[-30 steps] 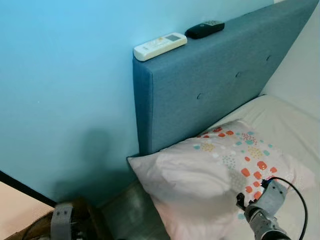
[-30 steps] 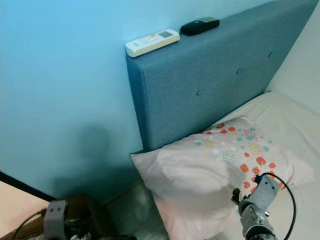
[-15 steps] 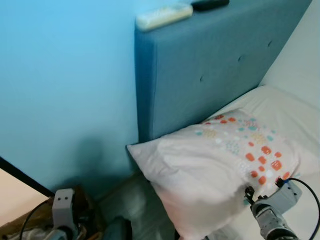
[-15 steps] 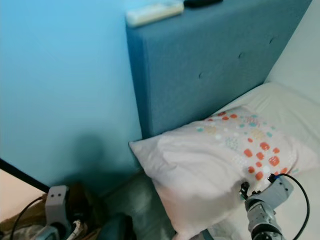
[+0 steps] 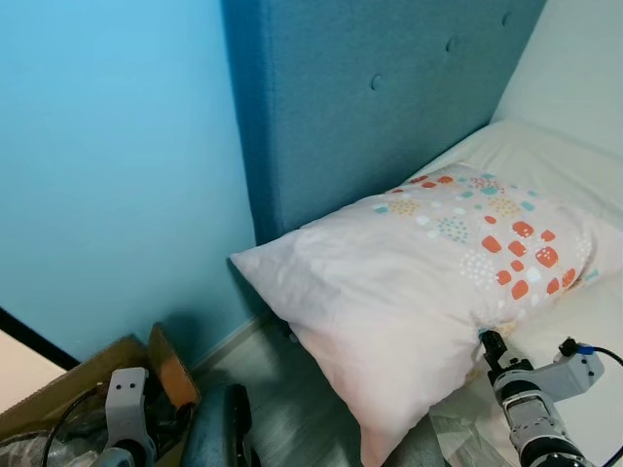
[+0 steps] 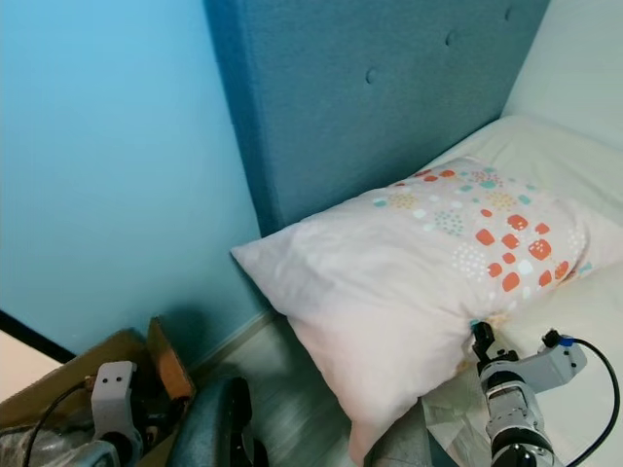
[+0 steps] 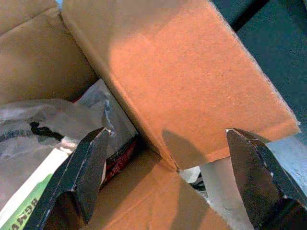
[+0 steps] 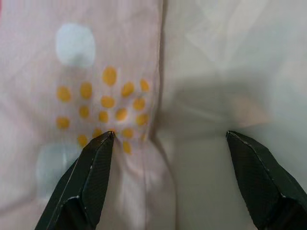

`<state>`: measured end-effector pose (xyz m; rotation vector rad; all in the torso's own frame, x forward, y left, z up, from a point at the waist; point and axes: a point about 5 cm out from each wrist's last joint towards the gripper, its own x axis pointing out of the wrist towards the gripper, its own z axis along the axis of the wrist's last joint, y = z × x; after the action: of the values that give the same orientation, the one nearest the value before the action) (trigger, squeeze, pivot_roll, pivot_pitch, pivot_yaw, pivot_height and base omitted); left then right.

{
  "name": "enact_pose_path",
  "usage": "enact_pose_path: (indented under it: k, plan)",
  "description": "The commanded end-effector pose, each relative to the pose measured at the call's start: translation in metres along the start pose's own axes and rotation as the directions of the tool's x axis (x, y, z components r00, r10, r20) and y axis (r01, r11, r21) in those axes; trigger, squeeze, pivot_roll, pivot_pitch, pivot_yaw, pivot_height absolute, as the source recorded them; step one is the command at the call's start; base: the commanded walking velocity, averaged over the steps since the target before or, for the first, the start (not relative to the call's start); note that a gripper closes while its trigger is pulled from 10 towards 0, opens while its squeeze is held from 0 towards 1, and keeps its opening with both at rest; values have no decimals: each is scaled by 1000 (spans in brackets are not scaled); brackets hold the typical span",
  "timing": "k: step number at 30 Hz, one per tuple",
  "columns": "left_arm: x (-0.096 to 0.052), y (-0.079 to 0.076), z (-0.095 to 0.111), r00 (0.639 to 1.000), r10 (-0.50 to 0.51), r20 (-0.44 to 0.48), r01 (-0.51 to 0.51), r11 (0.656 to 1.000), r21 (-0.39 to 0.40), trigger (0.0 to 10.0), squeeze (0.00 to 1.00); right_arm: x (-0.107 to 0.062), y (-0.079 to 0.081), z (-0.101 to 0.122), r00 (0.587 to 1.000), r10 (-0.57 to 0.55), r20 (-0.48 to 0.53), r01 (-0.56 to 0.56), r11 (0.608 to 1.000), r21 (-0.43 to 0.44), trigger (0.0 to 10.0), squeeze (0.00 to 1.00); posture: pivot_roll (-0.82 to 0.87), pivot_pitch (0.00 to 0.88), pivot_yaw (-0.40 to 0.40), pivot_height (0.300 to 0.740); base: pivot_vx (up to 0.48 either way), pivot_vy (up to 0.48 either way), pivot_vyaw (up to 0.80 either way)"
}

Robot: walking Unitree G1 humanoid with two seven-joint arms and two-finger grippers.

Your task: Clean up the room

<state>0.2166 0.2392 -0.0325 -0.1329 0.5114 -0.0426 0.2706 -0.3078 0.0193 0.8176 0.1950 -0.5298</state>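
Note:
A white pillow [image 5: 419,272] with orange, yellow and teal spots lies at the head of the bed, its corner hanging over the bed's side. My right gripper [image 8: 170,139] is open just at the pillow's near edge, one finger [image 8: 93,177] over the spotted fabric and the other over the pale sheet [image 8: 216,57]. In the left eye view that gripper [image 5: 485,341] points down and forward at the pillow's near edge. Low on the left, my left gripper [image 7: 168,136] is open above the flap of a cardboard box [image 7: 168,72], holding nothing.
A blue padded headboard [image 5: 370,97] stands against a light blue wall [image 5: 107,146]. The open cardboard box [image 5: 88,375] holds plastic-wrapped items [image 7: 43,124]. A dark rounded object [image 5: 219,433] sits beside it on the floor. Crumpled pale material [image 5: 467,423] lies under the pillow's edge.
The camera has tilted down, so the headboard's top with two remotes has left the picture and the box has come into view. My right gripper sits closer to the pillow's edge.

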Motion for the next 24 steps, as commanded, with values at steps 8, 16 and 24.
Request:
enact_pose_path:
  k: [8, 16, 24]
  plan:
    - [-17, -1, -5, 999, -49, 18, 49, 998, 25, 10000, 0, -5, -4, -7, 995, 88, 39, -94, 979, 181, 10000, 0, 162, 309, 40, 572, 0, 0, 0]
    - [-35, 0, -2, 997, -67, 38, 65, 997, 52, 10000, 0, 3, 24, 10, 954, 269, 134, -298, 906, 299, 10000, 0, 207, 349, 56, 572, 0, 0, 0]
    - [-46, 0, -1, 997, -69, 29, 68, 996, 59, 10000, 0, 12, 51, 37, 908, 371, 194, -414, 868, 275, 10000, 0, 225, 368, 61, 572, 0, 0, 0]
